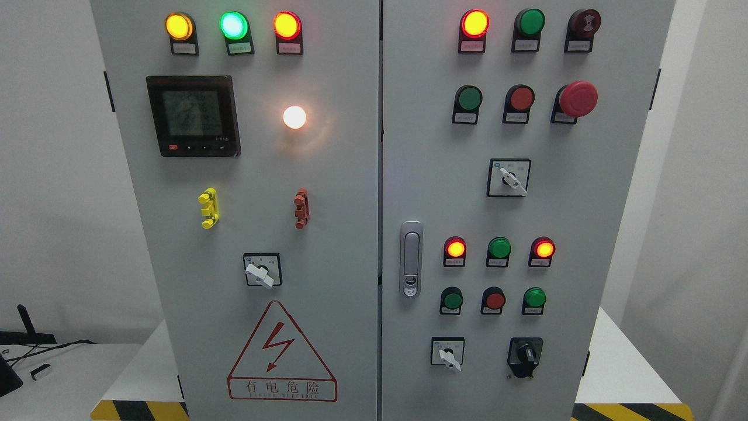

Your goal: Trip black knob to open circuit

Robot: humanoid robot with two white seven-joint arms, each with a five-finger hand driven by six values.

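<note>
Head view
Cabinet: a grey two-door electrical cabinet (350, 175) fills the frame, its door seam running down the middle.
Black knob: the black knob (525, 355) sits on the right door at about 5 o'clock in the frame, on a black plate, below the green button (534, 297).
Knob neighbours: a white-handled selector switch (448, 354) lies at its 9 o'clock on the same row; a red button (494, 300) is at its 11 o'clock.
Robot hands: neither hand nor arm shows in this view, so how far they are open cannot be told, and nothing touches the knob.
Door latch: a silver handle (411, 258) stands just right of the seam, at the knob's 10 o'clock.
Upper right door: a red mushroom button (577, 98) at 2 o'clock in the frame, with a lit red lamp (474, 23) above and left of it.
Left door: a digital meter (193, 114) at 10 o'clock, digits too blurred to read; a glowing white lamp (294, 117) at its 3 o'clock.
Writing: a red warning triangle (282, 354) with a lightning bolt reads "有电危险"; the smaller line beneath and the button labels are too small to read.
</note>
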